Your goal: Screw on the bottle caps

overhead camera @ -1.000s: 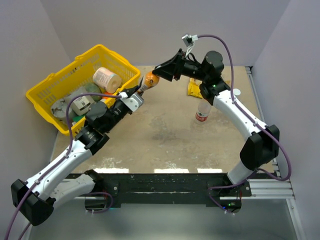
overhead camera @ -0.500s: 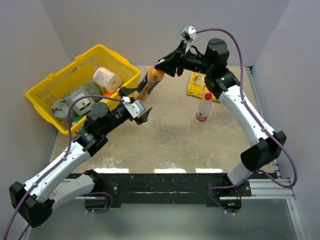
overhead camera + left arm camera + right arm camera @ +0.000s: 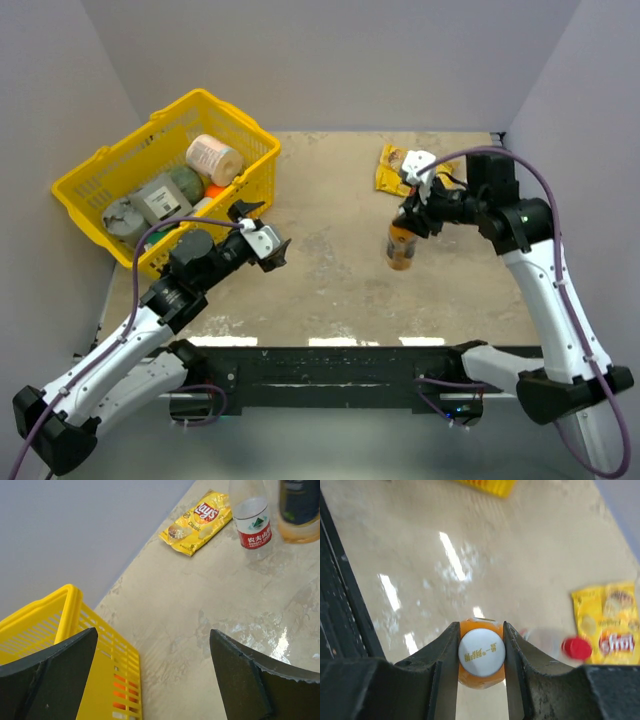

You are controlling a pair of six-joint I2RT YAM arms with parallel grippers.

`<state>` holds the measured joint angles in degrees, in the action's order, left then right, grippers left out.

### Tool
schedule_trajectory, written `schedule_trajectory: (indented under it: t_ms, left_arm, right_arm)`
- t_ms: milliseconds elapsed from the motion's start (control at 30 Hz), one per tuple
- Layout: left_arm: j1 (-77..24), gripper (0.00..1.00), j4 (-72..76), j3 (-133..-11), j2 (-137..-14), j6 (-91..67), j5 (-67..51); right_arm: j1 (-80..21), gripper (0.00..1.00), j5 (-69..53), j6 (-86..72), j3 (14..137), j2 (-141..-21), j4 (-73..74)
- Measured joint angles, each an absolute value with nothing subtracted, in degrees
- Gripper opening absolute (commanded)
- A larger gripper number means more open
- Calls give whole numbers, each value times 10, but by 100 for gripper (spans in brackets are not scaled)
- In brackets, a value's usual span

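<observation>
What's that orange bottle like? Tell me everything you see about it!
The orange bottle is see-through plastic with orange drink inside and a dark label. A white cap with yellow print sits on top. It is held above the table, close to a water bottle. The jaws of the right gripper squeeze its top, one on each side of the cap.
</observation>
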<state>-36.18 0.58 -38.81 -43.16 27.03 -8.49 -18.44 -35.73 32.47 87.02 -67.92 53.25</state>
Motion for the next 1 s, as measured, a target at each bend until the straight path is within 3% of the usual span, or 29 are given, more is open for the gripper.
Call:
schedule_trajectory:
  t_ms: [267,433,1000]
  left_arm:
    - [-361,99,51,-354,-434,256,-78]
    - [-361,99,63,-345,-430,251,-74]
    - [-352,99,66,-324,-425,251,-66]
  right_arm:
    - [-59,0,-316,366,705,-554,585]
    - [-3,0,-330,342,608,-513,507]
    - [11,0,-343,263,514,-525,303]
